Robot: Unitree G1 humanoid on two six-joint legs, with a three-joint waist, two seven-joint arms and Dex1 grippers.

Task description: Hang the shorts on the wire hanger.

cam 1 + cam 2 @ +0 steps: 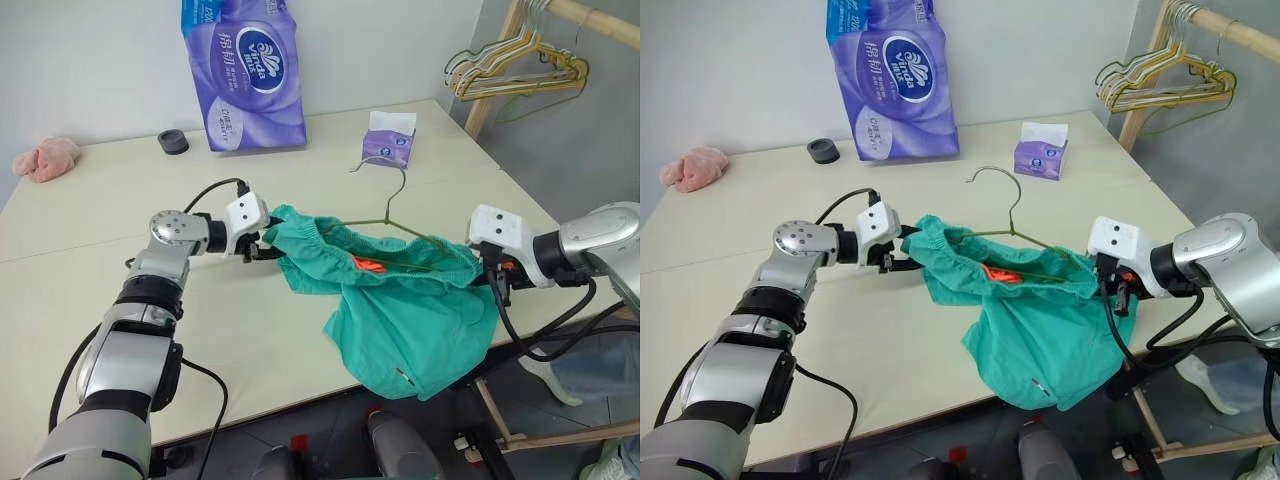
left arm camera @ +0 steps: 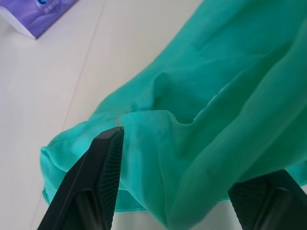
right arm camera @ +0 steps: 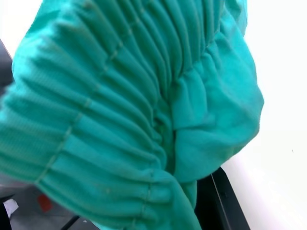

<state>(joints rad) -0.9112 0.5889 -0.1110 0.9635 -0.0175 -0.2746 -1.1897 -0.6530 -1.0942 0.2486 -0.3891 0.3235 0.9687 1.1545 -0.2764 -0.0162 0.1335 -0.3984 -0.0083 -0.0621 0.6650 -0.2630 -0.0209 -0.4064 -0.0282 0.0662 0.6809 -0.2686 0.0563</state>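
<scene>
The teal-green shorts [image 1: 400, 310] hang between my two grippers over the table's near right corner, one leg drooping past the edge. The wire hanger [image 1: 397, 212] runs through the gathered waistband, and its hook rises above the fabric toward the far side. My left gripper [image 1: 268, 248] is at the left end of the waistband. In the left wrist view its fingers [image 2: 108, 163] stand apart, with loose fabric lying between them. My right gripper [image 1: 490, 272] is shut on the shorts at the right end, where the bunched waistband [image 3: 144, 105] hides its fingertips.
A purple toilet-paper pack [image 1: 243, 70], a tissue box [image 1: 389, 140], a black roll [image 1: 173, 141] and a pink cloth [image 1: 47, 158] sit along the back of the table [image 1: 100, 220]. A bunch of hangers [image 1: 515, 70] hangs on a wooden rack at the far right.
</scene>
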